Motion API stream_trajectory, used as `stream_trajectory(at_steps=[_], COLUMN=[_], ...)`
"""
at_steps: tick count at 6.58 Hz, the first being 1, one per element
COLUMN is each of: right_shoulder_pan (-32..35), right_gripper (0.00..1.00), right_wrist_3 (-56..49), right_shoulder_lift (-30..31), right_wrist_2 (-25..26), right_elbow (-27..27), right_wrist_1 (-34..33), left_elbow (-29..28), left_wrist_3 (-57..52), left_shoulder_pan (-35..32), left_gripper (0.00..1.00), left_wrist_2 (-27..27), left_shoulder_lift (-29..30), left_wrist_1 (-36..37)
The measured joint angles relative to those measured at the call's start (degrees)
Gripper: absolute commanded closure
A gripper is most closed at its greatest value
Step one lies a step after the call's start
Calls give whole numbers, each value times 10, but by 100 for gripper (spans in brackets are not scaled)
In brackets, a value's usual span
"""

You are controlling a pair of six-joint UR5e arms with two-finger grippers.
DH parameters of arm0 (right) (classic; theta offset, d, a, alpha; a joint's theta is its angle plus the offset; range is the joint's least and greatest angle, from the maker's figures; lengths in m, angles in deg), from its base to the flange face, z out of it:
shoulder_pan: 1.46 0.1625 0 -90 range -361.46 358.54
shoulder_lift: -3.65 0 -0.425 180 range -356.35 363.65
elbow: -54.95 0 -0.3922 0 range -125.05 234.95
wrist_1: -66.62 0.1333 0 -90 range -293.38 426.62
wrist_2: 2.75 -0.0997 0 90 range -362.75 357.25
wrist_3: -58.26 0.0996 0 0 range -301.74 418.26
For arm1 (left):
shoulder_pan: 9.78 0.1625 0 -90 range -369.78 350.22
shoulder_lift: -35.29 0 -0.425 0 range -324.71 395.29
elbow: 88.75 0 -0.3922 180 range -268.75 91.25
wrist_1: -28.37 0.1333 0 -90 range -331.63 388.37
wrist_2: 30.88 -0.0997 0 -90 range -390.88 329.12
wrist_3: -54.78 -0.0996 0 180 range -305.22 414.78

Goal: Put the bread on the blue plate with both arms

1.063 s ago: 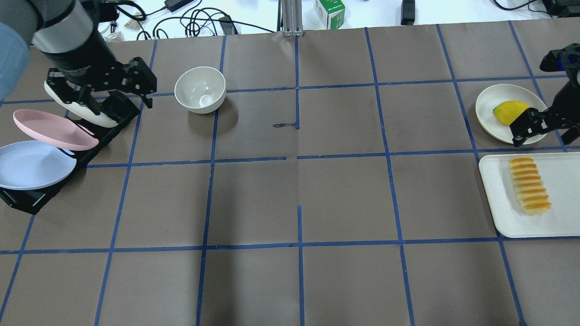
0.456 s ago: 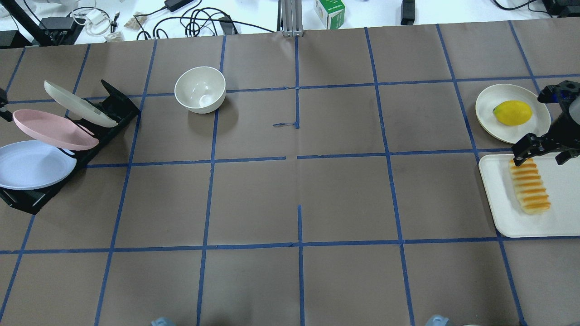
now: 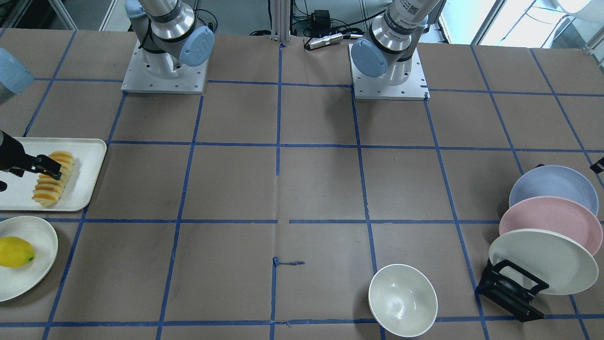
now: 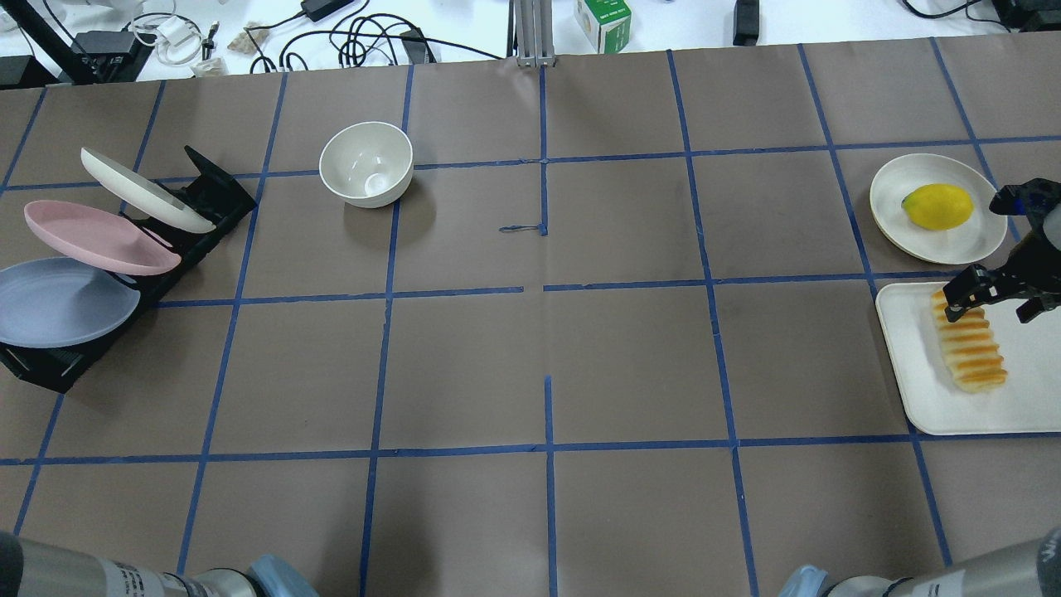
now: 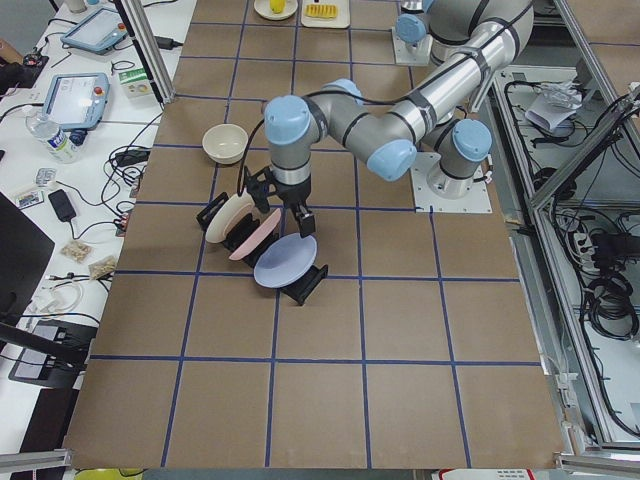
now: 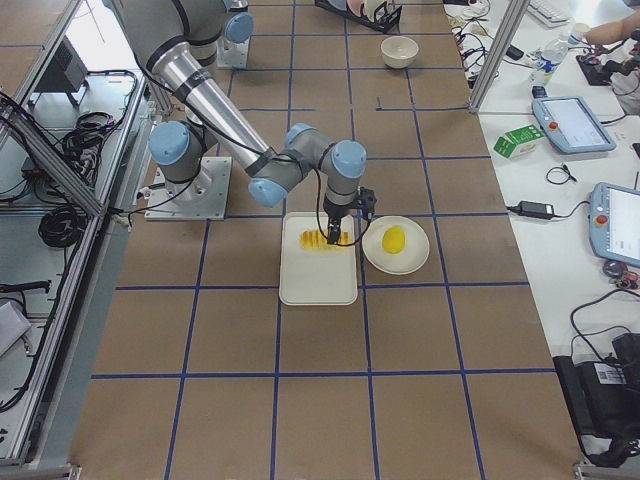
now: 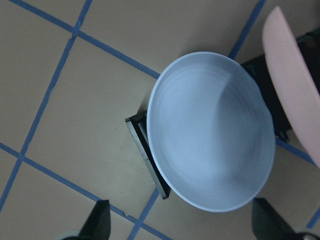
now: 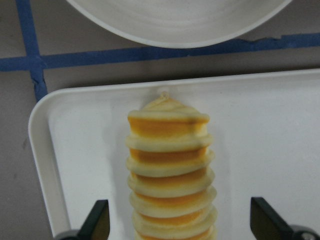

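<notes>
Bread (image 4: 970, 348) is lying flat on the white tray (image 4: 912, 390), long axis running across the tray. The right gripper (image 4: 997, 297) hangs over the tray end nearest the lemon (image 4: 937, 206). Its fingers (image 8: 98, 218) are spread wide, one on each side of the loaf, holding nothing.

The blue plate (image 7: 210, 130) is well apart from the tray, way over at the other end of the table. It's leaning in a black rack (image 4: 50, 369), with the pink plate (image 4: 91, 236) in the slot just beside it. The left gripper (image 7: 182, 216) sits above it with fingers wide too, also empty.

What worries me:
- The right fingers look lined up near the loaf's end, not its middle. Pinch there and I'd guess the long free part droops or twists out, or the segmented bread just tears.
- The tops look glossy, so a light squeeze might slip.
- The blue plate is tilted and packed tight against the pink one. Grab the rim sloppily and you could drag the rack or knock the neighbour out.
- Drop bread on a tilted plate and it'll probably slide off.
</notes>
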Motion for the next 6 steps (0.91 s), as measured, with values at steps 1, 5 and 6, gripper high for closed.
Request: stream_trajectory(at_steps=[1,5,6], right_shoulder_pan=[-1,-1,0], right_gripper=[0,36,82], right_wrist_3=[1,9,14], right_shoulder_lift=[-9,-36,-40], right_wrist_2=[1,-1,-3], right_elbow=[1,2,2], right_wrist_1=[-4,-3,-2], left_elbow=[2,7,7], left_wrist_3=[6,17,16], left_shoulder_pan=[2,2,2], left_gripper=[1,100,100], left_wrist_2=[0,-14,-19], left_shoulder_lift=[24,56,54], left_wrist_1=[16,16,14])
